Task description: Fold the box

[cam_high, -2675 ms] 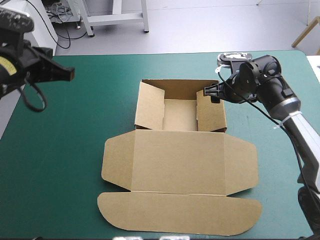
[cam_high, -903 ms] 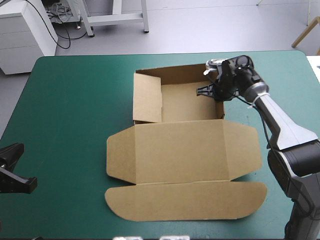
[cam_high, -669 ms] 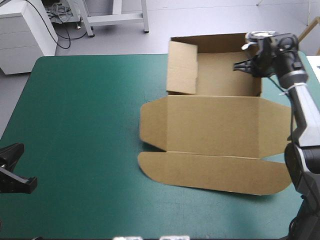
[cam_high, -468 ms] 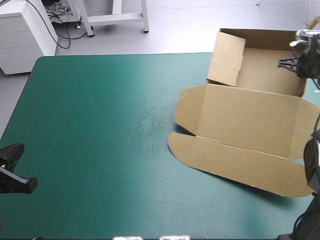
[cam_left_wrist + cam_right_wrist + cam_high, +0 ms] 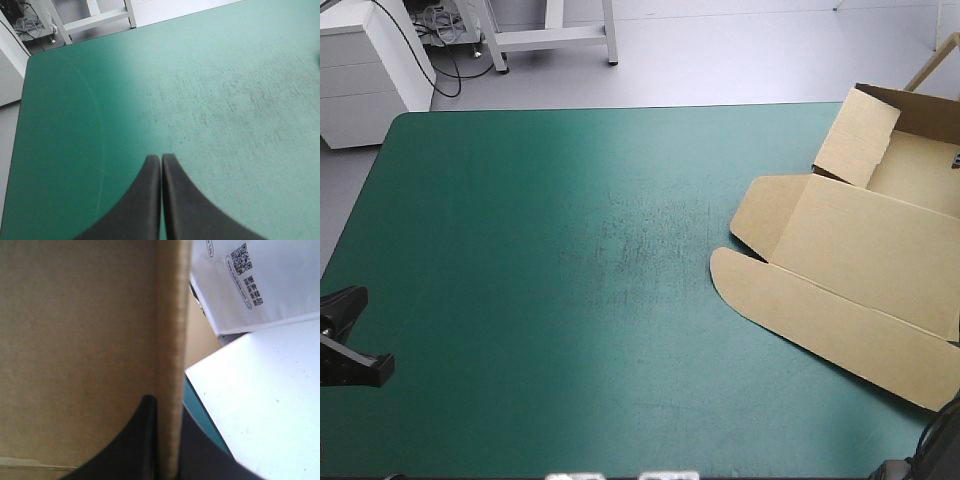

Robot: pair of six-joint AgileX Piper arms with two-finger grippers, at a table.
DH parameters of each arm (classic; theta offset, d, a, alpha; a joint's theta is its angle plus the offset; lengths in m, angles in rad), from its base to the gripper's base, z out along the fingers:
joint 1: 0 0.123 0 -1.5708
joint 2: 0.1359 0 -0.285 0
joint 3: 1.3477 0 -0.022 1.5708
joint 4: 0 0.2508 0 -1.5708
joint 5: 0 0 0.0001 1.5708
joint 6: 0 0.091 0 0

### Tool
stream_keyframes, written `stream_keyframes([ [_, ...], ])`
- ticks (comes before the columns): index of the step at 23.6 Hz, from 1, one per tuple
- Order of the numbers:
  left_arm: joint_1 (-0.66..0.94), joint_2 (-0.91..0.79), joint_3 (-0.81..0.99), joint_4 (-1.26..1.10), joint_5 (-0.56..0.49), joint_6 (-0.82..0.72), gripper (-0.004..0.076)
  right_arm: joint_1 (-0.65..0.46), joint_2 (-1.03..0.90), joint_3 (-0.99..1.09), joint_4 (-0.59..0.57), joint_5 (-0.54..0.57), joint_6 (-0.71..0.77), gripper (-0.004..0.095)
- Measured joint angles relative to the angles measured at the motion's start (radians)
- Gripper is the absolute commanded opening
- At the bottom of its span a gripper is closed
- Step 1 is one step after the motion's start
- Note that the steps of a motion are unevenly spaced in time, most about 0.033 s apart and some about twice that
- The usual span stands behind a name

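Box: brown, an open tray with its lid flat, at the table's far right corner; it is turned askew to the table's edges and runs out of the high view on the right.
Tray end: the walls are raised. 1 side wall leans up on the side toward the table's middle, and the far wall reaches past the table's far edge.
Lid: it lies flat on the teal-green cover, with its long rounded flap on the near side.
Right tool: clenched on the box. The 2 black fingers are all but together, and the edge of a raised brown wall runs between them, with the tray's inner face beside it.
Left tool: clenched on nothing. Its 2 black fingers meet in 1 pointed arch over bare teal-green cover, high above the table's near left side and well apart from the box.
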Motion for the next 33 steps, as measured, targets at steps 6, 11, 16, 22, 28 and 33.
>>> stream_keyframes([
  [6,0.0,0.0,0.0,0.019,0.0,0.0,-0.001,-0.008,0.03,0.0,0.008,0.0,-0.001,0.0394],
  [11,0.0,0.0,0.0,0.023,0.0,0.0,-0.001,-0.009,0.03,0.0,0.002,0.048,-0.012,0.0731],
  [16,0.0,0.0,0.0,0.03,0.0,0.0,-0.001,-0.01,-0.01,0.0,-0.019,0.085,-0.02,0.0728],
  [22,0.0,0.0,0.0,0.03,0.0,0.0,-0.001,-0.005,-0.262,0.0,0.254,0.096,-0.088,0.0303],
  [28,0.0,0.0,0.0,0.026,0.0,-0.003,-0.001,0.01,-0.628,0.209,0.525,0.09,-0.205,-0.0006],
  [33,0.0,0.0,0.0,0.014,0.0,-0.018,-0.001,0.107,-0.882,0.456,0.531,-0.028,-0.25,-0.0006],
])
